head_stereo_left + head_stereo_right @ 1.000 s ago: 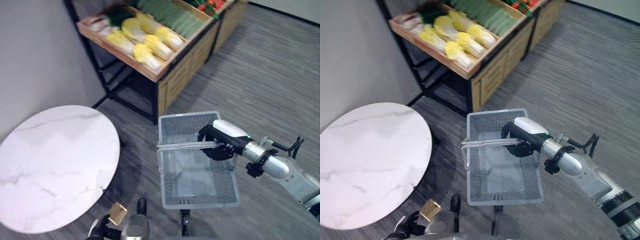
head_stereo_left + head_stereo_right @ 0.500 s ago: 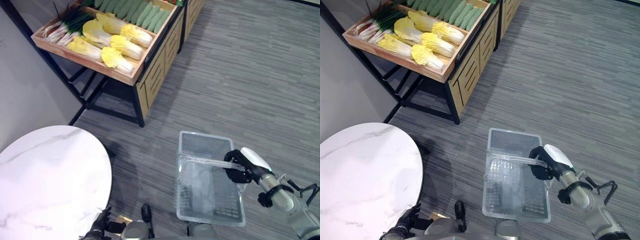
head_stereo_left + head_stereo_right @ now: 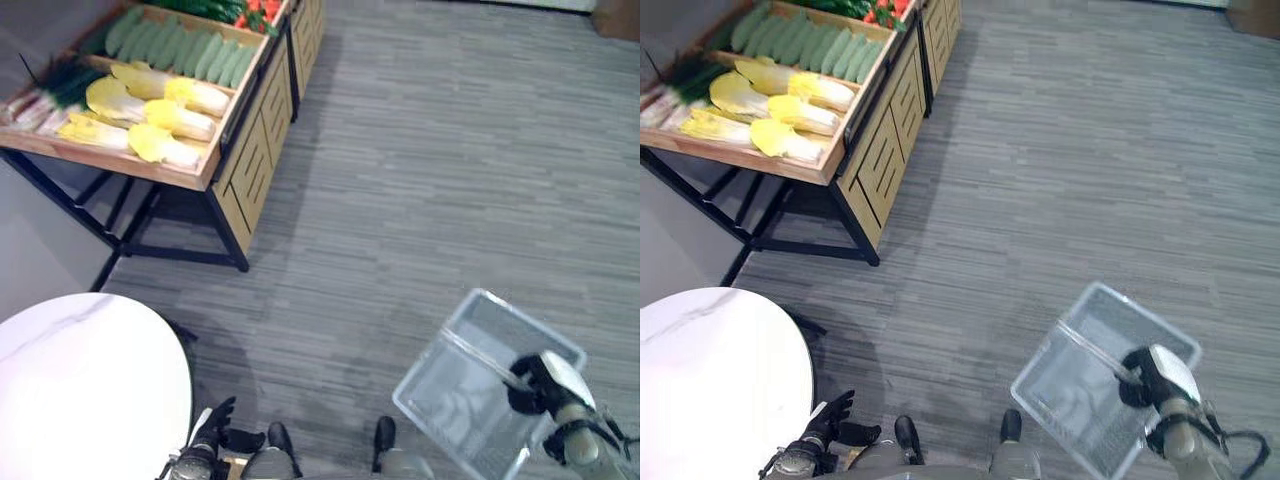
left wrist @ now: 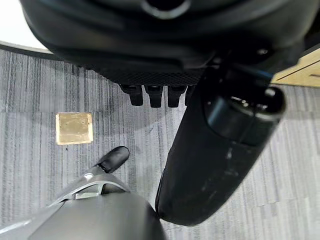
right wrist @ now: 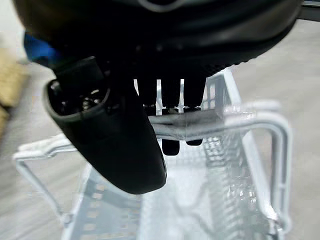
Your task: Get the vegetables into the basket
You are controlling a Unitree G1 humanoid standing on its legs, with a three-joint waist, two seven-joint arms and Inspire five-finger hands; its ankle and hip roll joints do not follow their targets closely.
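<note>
The basket (image 3: 470, 385) is held by its handle (image 5: 210, 122) in the right robot hand (image 3: 545, 378), fingers curled round it. The left robot hand (image 3: 208, 432) is seen with fingers loosely spread, nothing held. A yellow square (image 4: 74, 128) on the floor is shown in the left wrist view.

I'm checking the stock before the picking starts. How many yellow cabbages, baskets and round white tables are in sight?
yellow cabbages: 6
basket: 1
round white table: 1
Total: 8
</note>
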